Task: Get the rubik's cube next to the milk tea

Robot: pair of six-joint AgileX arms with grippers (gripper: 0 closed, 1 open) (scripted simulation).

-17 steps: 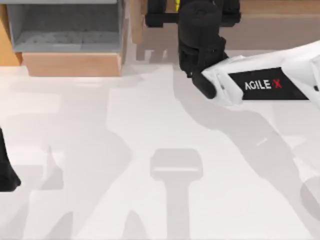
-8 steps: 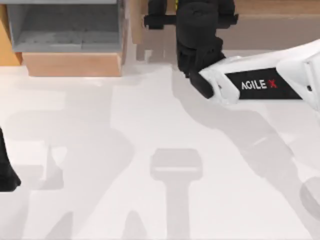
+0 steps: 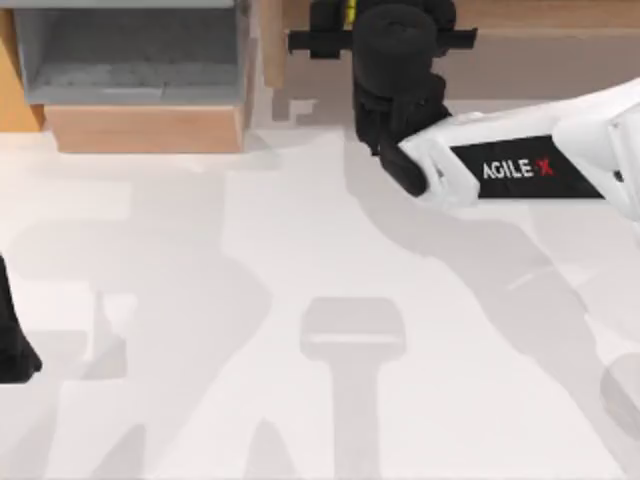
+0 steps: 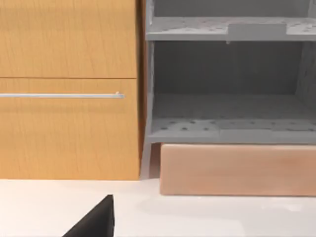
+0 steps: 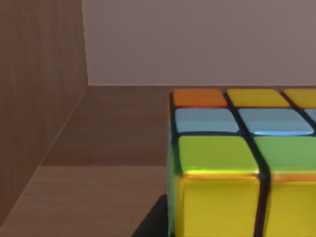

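The rubik's cube (image 5: 237,163) looms close in the right wrist view, with yellow, green, pale blue and orange squares and dark grid lines. It sits on the floor of a wooden compartment. From above, only a yellow sliver of the cube (image 3: 350,12) peeks out beside my right gripper (image 3: 388,20), which reaches into that compartment at the table's back edge. My left gripper (image 3: 12,345) stays parked at the table's left edge, and its dark tip (image 4: 94,222) shows in the left wrist view. The milk tea is out of view.
A grey shelf unit (image 3: 130,50) stands on a wooden base (image 3: 145,128) at the back left. Beside it is a wooden cabinet with a metal handle (image 4: 64,94). The compartment's wooden side wall (image 5: 39,98) rises beside the cube. The white table (image 3: 300,250) spreads out in front.
My right gripper has edged slightly left at the compartment, and its dark parts at the top have drawn closer together. The left arm has not moved.
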